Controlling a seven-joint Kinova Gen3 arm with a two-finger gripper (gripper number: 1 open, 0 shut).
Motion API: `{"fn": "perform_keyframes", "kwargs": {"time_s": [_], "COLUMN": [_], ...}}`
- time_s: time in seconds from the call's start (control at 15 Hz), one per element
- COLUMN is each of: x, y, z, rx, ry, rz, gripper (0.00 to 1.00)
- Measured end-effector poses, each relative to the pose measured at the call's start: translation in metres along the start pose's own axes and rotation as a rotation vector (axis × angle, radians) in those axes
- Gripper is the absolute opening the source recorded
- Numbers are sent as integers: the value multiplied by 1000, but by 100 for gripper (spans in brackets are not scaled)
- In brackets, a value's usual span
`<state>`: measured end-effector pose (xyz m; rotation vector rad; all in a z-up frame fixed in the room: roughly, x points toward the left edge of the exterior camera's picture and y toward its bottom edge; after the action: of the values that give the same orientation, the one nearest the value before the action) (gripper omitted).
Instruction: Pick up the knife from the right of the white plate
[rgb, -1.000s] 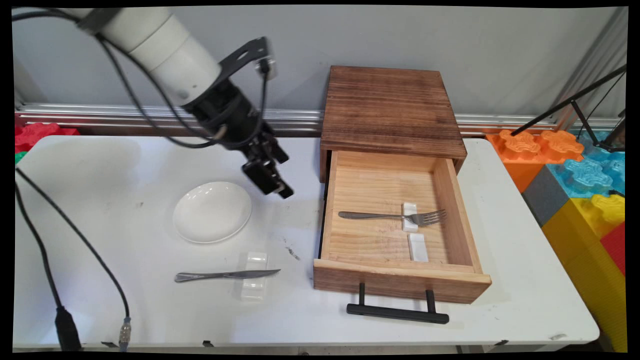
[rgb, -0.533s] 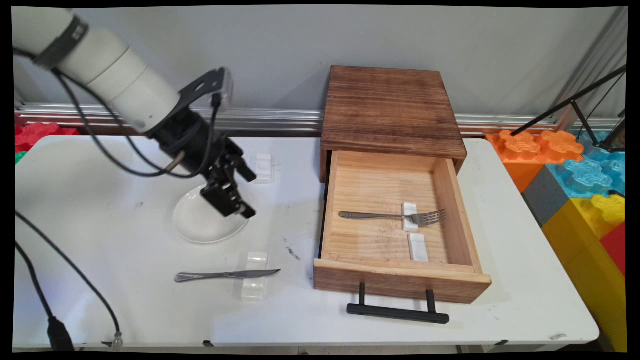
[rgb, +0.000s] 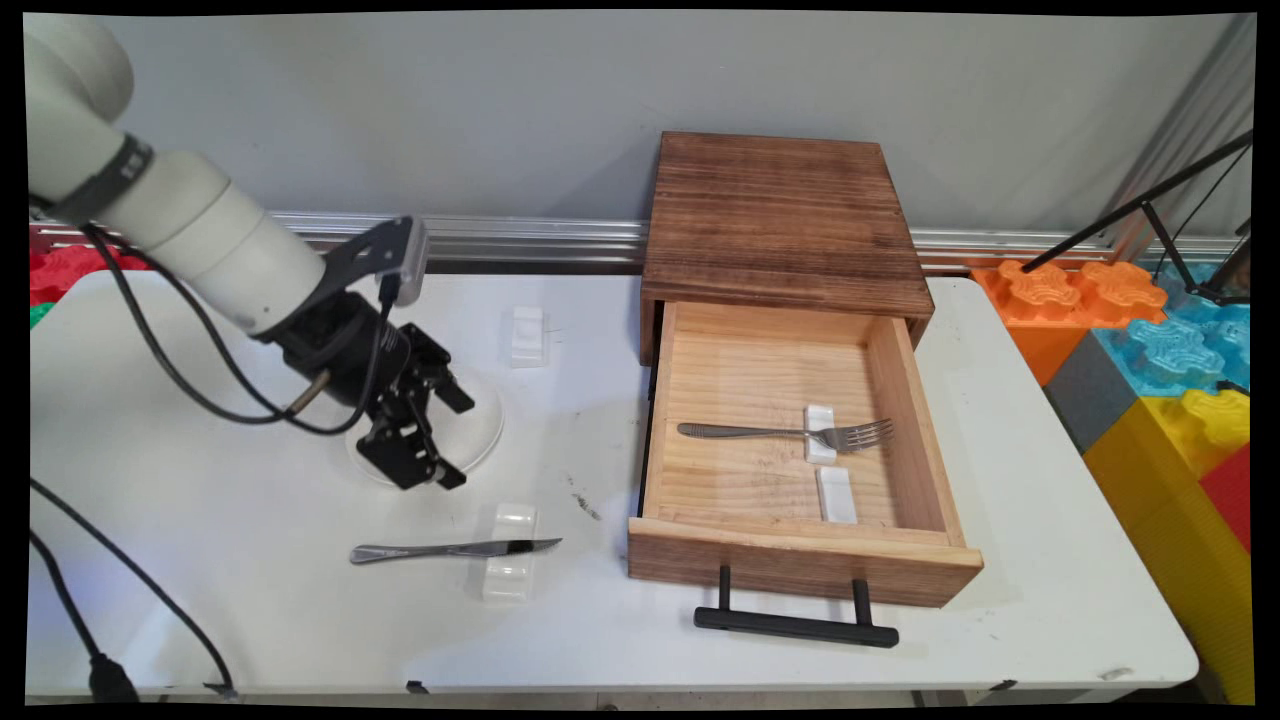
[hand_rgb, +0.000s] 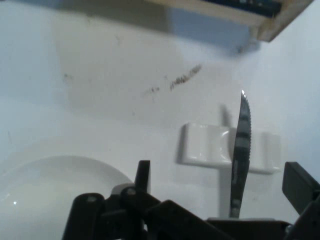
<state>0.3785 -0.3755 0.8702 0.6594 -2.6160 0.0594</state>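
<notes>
The steel knife (rgb: 455, 549) lies left-right across a white ceramic rest (rgb: 509, 552), its serrated tip pointing right towards the open wooden drawer (rgb: 800, 560); the gripper (rgb: 425, 478) (jaws wide, empty) hangs over the round white plate (rgb: 480, 435).

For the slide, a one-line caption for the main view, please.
Open gripper above white plate, near knife on its white rest; fork in open wooden drawer.
</notes>
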Motion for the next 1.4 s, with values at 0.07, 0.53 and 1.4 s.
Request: {"fn": "perform_keyframes", "kwargs": {"time_s": [0.07, 0.53, 1.4], "x": [-5, -31, -50], "y": [1, 10, 18], "z": [5, 38, 71], "rx": [-3, -35, -40], "ry": [-9, -55, -123], "rz": [3, 24, 74], "gripper": [100, 100, 100]}}
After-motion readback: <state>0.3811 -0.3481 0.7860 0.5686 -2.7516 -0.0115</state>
